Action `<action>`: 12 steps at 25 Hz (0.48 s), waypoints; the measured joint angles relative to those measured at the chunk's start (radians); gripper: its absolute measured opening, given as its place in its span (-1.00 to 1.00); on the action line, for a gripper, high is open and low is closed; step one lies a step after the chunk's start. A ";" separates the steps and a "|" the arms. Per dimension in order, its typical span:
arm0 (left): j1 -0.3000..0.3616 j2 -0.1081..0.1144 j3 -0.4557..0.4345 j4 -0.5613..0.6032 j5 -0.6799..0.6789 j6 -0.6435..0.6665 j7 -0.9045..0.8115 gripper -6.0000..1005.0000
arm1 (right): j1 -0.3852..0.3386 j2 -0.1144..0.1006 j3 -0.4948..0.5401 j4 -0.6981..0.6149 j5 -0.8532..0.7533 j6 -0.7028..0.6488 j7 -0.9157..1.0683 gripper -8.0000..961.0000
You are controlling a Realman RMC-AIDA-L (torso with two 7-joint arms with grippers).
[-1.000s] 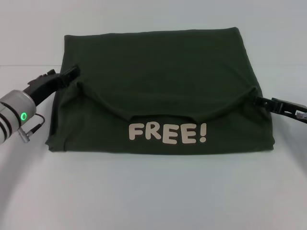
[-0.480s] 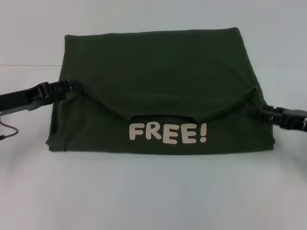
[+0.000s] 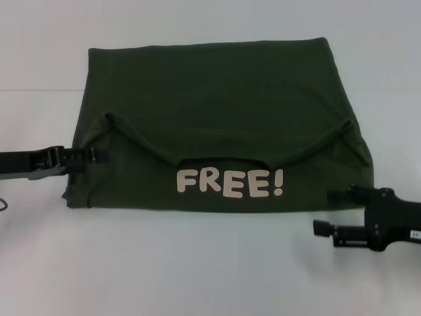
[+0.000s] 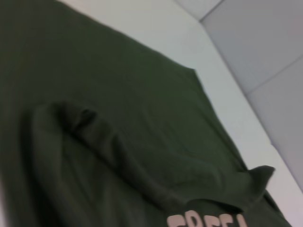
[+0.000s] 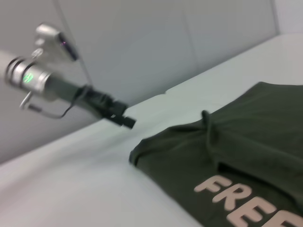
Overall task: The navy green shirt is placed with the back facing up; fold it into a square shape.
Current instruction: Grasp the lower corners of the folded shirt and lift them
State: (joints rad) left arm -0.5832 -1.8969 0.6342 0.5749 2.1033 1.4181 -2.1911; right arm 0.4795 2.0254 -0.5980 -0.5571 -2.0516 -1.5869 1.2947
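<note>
The navy green shirt (image 3: 217,125) lies folded into a rough rectangle on the white table (image 3: 197,263), its cream "FREE!" lettering (image 3: 230,183) facing up near the front edge. The left gripper (image 3: 92,156) sits at the shirt's left edge. The right gripper (image 3: 329,210) hovers off its front right corner, apart from the cloth.

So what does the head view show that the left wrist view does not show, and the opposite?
Only the head view shows both tools: the left tool at the shirt's left edge, and the right tool off the cloth near its front right corner, plus the whole "FREE!" lettering. Of the two, only the left wrist view shows the wall panels. Both show the green shirt, its folded flap and the white table.
</note>
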 joint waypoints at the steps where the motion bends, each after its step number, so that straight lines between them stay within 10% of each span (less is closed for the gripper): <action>1: 0.000 0.000 0.000 -0.001 0.010 -0.011 -0.019 0.65 | -0.003 0.006 -0.002 0.000 -0.010 0.001 -0.027 0.91; 12: -0.007 0.000 0.008 0.005 0.098 -0.126 -0.071 0.65 | 0.002 0.023 -0.009 -0.005 -0.092 0.038 -0.089 0.91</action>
State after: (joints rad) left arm -0.5904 -1.8966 0.6419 0.5794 2.2011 1.2920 -2.2621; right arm 0.4813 2.0486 -0.6072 -0.5620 -2.1440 -1.5490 1.2053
